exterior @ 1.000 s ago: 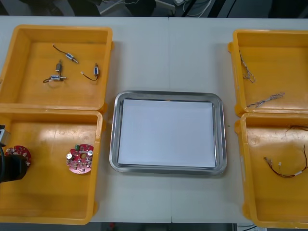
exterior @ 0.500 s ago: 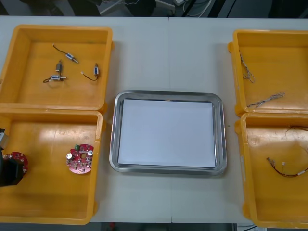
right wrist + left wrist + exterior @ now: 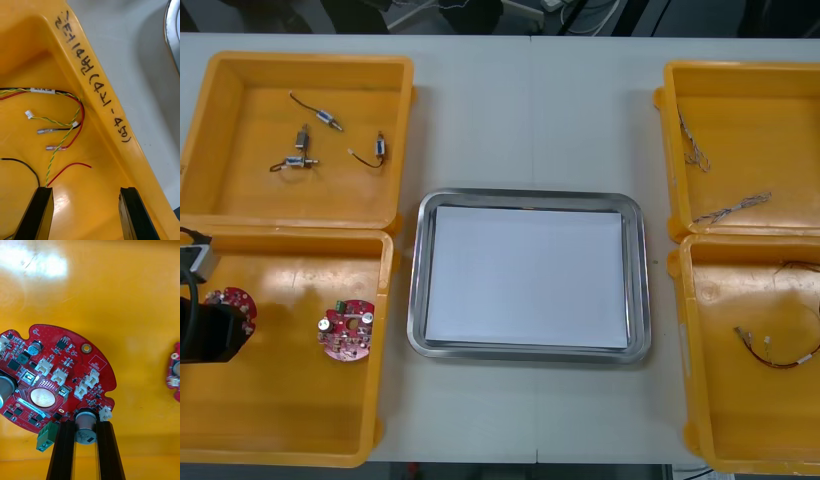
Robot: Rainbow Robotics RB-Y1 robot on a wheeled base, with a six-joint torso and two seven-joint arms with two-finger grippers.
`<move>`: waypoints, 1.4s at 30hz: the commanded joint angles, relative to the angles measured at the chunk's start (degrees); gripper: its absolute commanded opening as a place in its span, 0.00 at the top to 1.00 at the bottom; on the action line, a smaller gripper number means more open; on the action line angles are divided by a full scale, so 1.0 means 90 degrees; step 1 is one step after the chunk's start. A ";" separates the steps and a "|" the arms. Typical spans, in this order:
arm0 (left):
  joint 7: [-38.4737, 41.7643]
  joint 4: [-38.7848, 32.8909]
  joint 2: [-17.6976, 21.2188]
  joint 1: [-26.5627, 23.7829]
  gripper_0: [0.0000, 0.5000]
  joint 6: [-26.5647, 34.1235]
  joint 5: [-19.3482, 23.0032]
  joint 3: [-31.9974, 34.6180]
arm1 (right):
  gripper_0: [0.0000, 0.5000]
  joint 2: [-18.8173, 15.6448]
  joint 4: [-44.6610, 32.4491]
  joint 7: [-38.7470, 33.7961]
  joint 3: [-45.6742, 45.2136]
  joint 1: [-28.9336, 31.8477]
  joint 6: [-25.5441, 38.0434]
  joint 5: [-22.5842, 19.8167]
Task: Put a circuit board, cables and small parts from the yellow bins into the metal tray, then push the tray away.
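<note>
Little is done: the tray [image 3: 417, 300] is bare, the left gripper [image 3: 85, 425] pinches one board [image 3: 56, 371] by a capacitor on it inside the near left bin [image 3: 290, 440], the right gripper [image 3: 85, 195] hangs open over cables [image 3: 71, 127] in the near right bin [image 3: 108, 112], and cables, small metal parts [image 3: 330, 120] and the push remain.

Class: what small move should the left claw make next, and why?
Probably lift the circuit board and carry it toward the metal tray: the left claw is shut on it inside a yellow bin, and the tray holds nothing yet.
</note>
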 commanded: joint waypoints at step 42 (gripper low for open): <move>0.1509 -0.0261 -0.0491 -0.0833 0.02 -0.0024 -0.1853 -0.1917 | 0.00 0.2085 -0.1588 -0.1993 -0.0391 -0.0022 0.1298 0.0802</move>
